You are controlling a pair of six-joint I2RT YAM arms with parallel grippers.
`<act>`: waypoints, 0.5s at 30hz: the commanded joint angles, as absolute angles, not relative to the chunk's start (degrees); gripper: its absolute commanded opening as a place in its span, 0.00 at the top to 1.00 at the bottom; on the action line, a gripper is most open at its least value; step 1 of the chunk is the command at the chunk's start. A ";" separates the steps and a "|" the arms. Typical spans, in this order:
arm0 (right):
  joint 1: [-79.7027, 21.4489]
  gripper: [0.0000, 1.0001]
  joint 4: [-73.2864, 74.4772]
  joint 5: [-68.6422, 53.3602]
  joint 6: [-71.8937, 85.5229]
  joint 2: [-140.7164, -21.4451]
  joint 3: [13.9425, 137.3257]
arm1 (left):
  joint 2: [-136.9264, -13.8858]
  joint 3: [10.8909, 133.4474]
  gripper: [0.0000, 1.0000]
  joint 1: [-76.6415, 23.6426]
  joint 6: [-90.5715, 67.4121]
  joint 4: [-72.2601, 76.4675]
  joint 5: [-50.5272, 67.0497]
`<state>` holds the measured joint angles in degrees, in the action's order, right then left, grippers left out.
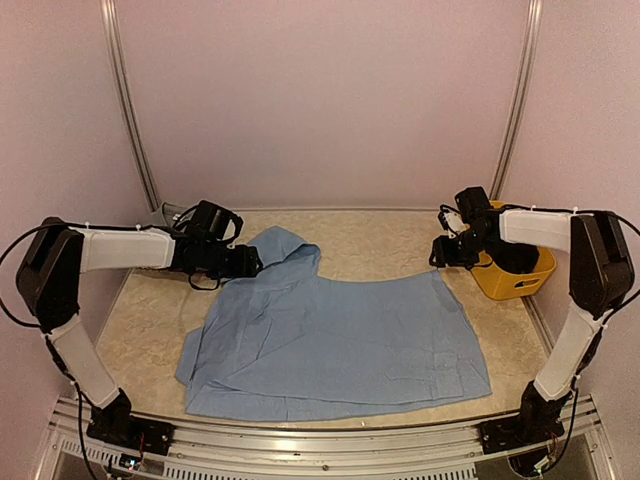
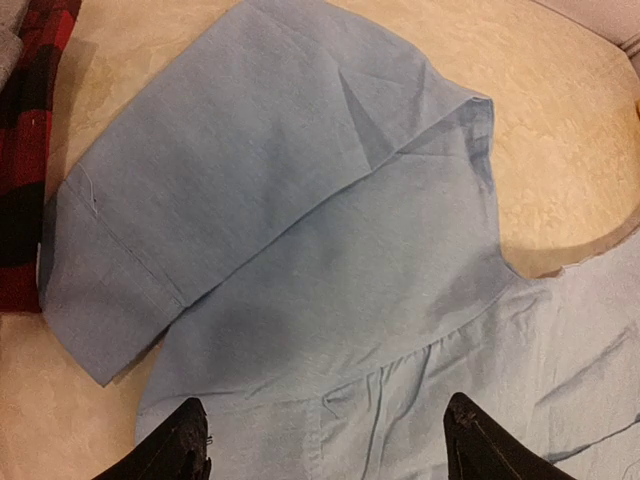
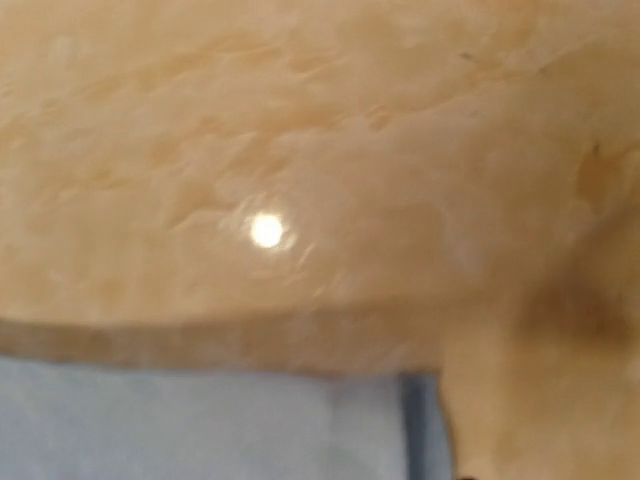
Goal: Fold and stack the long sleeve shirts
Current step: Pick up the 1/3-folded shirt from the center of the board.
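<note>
1. the left gripper [image 2: 325, 455] has its jaws wide with nothing between them. it hangs over the light blue shirt [image 2: 300, 250], near the shoulder.
2. for the right gripper [image 1: 441, 252], we cannot tell how the jaws stand. it is beside the shirt's upper right corner, right of centre in the top view.
3. the shirt lies spread in the middle of the table [image 1: 150, 320], with one sleeve [image 2: 200, 200] bent over at its upper left.
4. we judge the shirt to be light, soft and limp. we should pinch the cuff or a hemmed edge, where the cloth is doubled.

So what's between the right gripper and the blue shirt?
Just air. The right wrist view shows the bare tabletop lying beyond the blue shirt edge.
</note>
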<state>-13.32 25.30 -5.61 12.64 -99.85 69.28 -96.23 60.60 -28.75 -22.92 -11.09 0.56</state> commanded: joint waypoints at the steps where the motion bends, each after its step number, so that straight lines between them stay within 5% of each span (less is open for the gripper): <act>1: -11.99 0.46 25.61 -4.18 9.65 -103.20 72.72 | -102.82 64.68 0.24 -26.20 -20.06 -11.86 0.15; 15: -11.34 0.46 24.68 -9.03 10.56 -107.29 71.72 | -112.25 72.42 0.17 -23.96 -17.45 -16.82 -12.53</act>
